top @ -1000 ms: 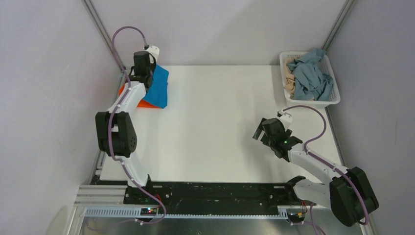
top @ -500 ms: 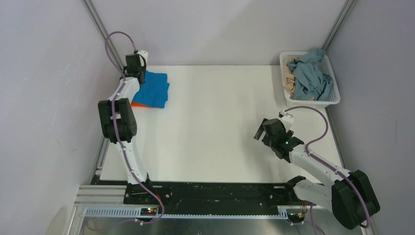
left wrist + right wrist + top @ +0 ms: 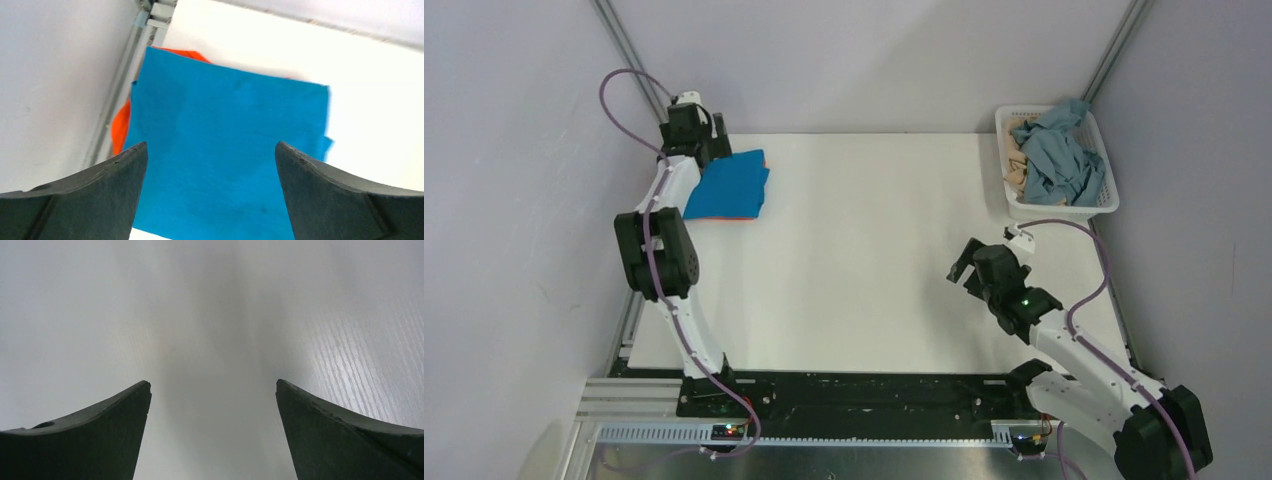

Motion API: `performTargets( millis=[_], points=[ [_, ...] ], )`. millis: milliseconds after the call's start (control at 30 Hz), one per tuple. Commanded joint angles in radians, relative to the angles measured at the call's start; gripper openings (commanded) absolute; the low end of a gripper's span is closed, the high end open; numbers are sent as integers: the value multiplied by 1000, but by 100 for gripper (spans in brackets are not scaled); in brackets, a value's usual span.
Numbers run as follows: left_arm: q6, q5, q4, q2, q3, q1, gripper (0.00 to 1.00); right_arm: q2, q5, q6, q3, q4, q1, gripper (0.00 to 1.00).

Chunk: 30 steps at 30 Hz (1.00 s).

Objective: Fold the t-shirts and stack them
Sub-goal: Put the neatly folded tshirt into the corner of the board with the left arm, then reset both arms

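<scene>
Blue knit cloth, folded flat into a rectangle: blue t-shirt (image 3: 235, 115), lying on top of folded orange t-shirt (image 3: 120, 131) at far left corner of surface (image 3: 874, 260), orange showing only at the edges. Left claw (image 3: 210, 146) just above that stack, spread wide, gripping nothing. Right claw (image 3: 212, 385) low over bare surface at near right, likewise wide open and empty. Unfinished part of the job in white basket (image 3: 1108, 206) at far right corner: crumpled grey-blue t-shirt (image 3: 1056, 160) heaped over a beige one (image 3: 1016, 172), both unfolded.

Likely light, limp and floppy. No stiffness to push against, and prone to bunching or dragging a neighbour along. Best pinched at a raised ridge of the grey-blue heap, lifted clear of the rim, then regripped at shoulders or hem corners for spreading flat. Probably grippy enough for plain pads, and not fragile. Worth watching: snagging on the basket wall, lifting both garments at once, disturbing the finished stack.
</scene>
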Motion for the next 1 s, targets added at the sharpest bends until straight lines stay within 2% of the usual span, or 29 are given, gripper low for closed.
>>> performTargets(
  millis=[0,100,200,233,267,433,567,667,767,967],
  points=[
    [-267,132,29,-162,-57,-17,100,-77,-27,-1,-1,-44,-6,100],
    [-350,136,45,-267,-194,-70,100,-124,-61,-12,-1,-74,-6,99],
    [-366,32,80,-443,-361,-179,100,-156,-116,-32,0,-98,-9,99],
    [-385,4,90,-489,-481,-200,100,-172,-126,-32,1,-115,-9,100],
    [-401,-25,105,-578,-525,-237,100,-180,-150,-32,1,-123,-9,99],
    [-562,10,172,-879,-988,-324,100,-227,-187,-54,-1,-175,-8,100],
    [-623,-87,89,-1121,-1199,-432,100,-249,-233,-96,-26,-157,-7,99],
    [-655,-73,52,-1309,-1286,-502,100,-238,-225,-134,-61,-139,-5,100],
    [-663,-71,-28,-1445,-1329,-528,100,-235,-201,-137,-87,-124,-2,99],
    [-655,-82,-57,-1556,-1380,-533,100,-271,-185,-136,-126,-84,11,99]
  ],
)
